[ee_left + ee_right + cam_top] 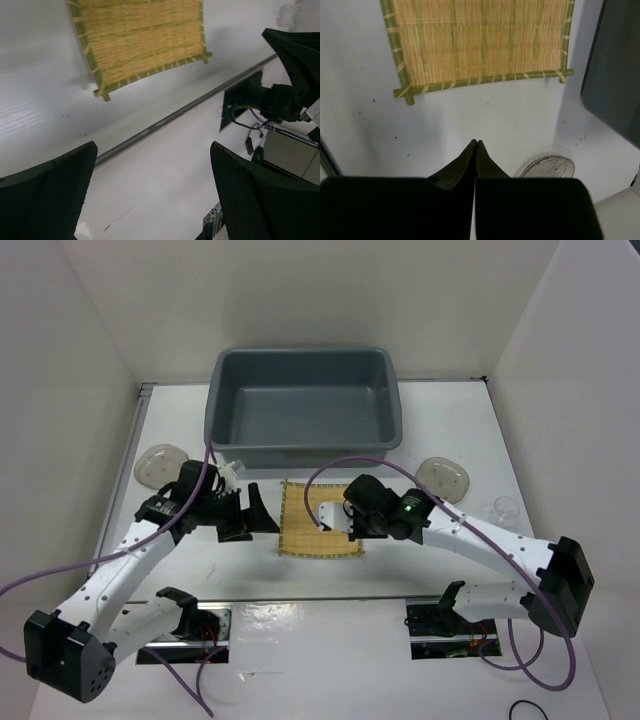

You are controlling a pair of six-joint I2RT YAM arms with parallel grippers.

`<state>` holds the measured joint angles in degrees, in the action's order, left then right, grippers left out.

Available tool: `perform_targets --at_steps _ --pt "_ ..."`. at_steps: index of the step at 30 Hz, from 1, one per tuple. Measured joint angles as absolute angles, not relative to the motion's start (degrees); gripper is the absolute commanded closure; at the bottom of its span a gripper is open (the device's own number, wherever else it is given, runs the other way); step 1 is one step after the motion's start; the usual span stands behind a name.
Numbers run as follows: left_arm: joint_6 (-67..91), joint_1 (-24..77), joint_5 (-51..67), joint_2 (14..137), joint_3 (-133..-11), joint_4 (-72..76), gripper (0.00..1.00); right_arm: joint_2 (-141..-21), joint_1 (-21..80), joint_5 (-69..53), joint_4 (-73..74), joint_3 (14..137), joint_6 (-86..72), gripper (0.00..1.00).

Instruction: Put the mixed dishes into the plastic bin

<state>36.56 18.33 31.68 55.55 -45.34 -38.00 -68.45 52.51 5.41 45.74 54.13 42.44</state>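
The yellow woven mat lies flat on the table in front of the grey plastic bin, which holds nothing. It also shows in the left wrist view and the right wrist view. One brownish plate lies at the far left. Another plate lies at the right and shows in the right wrist view. A clear glass cup stands at the far right. My left gripper is open and empty, just left of the mat. My right gripper is shut and empty at the mat's right side.
A small clear object sits by the left arm's wrist near the bin's front left corner. White walls enclose the table on three sides. A metal strip runs along the table's near part. The bin wall is at the right of the right wrist view.
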Motion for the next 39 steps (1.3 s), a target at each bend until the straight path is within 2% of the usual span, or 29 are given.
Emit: perform_targets --at_steps 5,10,13,18,25,31,39 --pt "41.15 18.96 25.34 55.92 -41.87 -35.14 0.0 -72.1 52.53 6.68 40.14 52.84 43.2 1.0" --pt "45.45 18.96 21.41 58.19 -37.26 -33.71 0.05 -72.51 52.53 6.92 35.31 51.66 39.83 1.0" --pt "47.44 18.96 19.11 58.59 -35.75 -31.24 0.06 -72.62 52.64 7.79 32.77 50.39 36.62 1.0" --pt "48.84 19.57 17.34 62.74 -35.75 -25.15 0.03 -75.53 52.88 10.76 29.19 50.06 33.21 1.0" --pt "49.5 21.1 15.79 73.63 -36.42 -18.74 0.0 -86.7 48.47 12.45 27.27 50.41 29.08 1.0" --pt "51.13 21.47 14.61 74.39 -35.94 -14.94 0.0 -91.42 46.24 11.18 24.75 50.92 27.55 1.0" --pt "53.21 22.81 12.23 74.08 -35.44 -12.73 0.0 -92.09 46.22 8.49 19.99 50.74 27.55 1.0"
